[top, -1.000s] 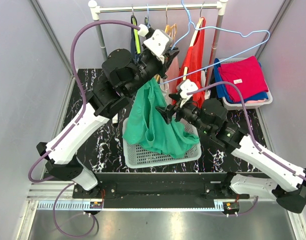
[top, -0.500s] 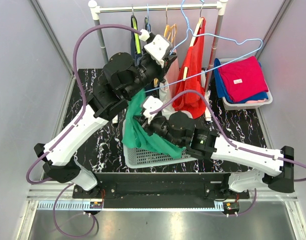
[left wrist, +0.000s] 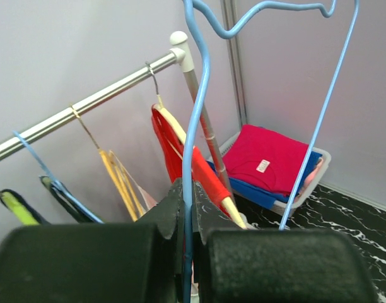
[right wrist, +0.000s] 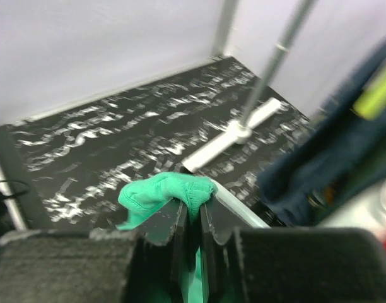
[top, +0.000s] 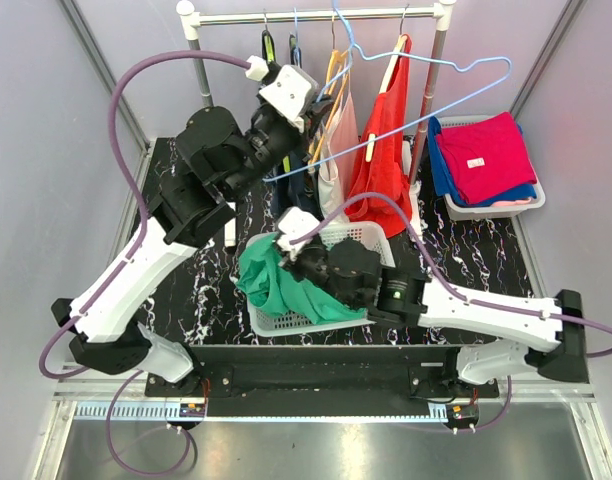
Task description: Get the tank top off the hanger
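Pale lilac walls, a black marbled table (top: 486, 250), a clothes rail (top: 316, 15) across the back. At left, raised high near the rail, the left gripper (top: 324, 106), fingers pressed together on the wire of a bare blue hanger (left wrist: 194, 126), with one of its shoulders rising from between them in the left wrist view. Lower down, left of centre, the green tank top (top: 271, 285): off the hanger, bunched, draped over the left rim of a white basket (top: 358, 233), partly inside and partly hanging outside. Just above it the right gripper (top: 284, 248), clamped on a fold of the green cloth, the pinch plain in the right wrist view. Further right on the rail, a red garment (top: 381, 150) on a hanger of its own. At far right, a bin (top: 496, 208) of folded red and blue clothes.
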`<state>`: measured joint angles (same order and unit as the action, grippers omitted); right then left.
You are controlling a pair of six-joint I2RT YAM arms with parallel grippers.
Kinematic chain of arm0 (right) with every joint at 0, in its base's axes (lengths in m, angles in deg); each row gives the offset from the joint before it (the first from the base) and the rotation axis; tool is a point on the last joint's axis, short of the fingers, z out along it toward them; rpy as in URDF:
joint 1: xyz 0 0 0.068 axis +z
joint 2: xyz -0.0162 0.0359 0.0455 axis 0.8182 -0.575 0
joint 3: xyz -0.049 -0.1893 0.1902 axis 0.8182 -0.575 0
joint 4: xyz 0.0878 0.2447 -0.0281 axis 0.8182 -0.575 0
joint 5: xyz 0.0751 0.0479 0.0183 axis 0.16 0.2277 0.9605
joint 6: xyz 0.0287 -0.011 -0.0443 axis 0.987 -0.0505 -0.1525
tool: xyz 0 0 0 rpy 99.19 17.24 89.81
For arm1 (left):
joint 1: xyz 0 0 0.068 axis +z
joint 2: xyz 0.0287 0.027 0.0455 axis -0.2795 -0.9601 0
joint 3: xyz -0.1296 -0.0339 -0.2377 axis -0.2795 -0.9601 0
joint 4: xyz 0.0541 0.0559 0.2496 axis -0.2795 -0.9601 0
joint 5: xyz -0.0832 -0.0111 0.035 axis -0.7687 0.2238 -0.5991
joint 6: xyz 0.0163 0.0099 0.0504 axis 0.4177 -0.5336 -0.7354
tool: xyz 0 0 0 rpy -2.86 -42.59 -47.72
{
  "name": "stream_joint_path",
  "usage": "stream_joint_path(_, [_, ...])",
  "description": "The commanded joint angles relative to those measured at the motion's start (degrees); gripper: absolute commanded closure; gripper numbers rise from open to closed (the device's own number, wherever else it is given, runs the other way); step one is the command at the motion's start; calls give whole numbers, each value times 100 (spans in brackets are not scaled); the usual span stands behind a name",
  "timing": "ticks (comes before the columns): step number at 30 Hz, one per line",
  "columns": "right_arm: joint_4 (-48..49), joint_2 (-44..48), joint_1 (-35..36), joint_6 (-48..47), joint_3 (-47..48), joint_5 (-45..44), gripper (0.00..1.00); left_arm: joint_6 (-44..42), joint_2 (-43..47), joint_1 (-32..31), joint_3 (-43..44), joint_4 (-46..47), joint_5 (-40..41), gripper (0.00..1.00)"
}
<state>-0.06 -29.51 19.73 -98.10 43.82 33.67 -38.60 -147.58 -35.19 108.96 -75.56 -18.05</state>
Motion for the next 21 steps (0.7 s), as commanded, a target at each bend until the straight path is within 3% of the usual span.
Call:
stream_joint_path(1, [215, 1054, 34, -161, -516, -991, 86, -486, 507, 132, -215, 361, 406, 100])
stream_joint_path(10, [-612, 2788, 34, 181, -1388, -1819, 85, -1577, 2036, 316, -1884, 238, 1337, 100])
stream_joint_path(14, [-919, 2781, 34, 348, -1467, -1855, 84, -1525, 2845, 405, -2614, 283, 1600, 100])
stream_joint_path(21, [-1271, 2025, 25, 1111, -1722, -2364, 85, -1647, 3768, 703, -2887, -78, 2066, 100])
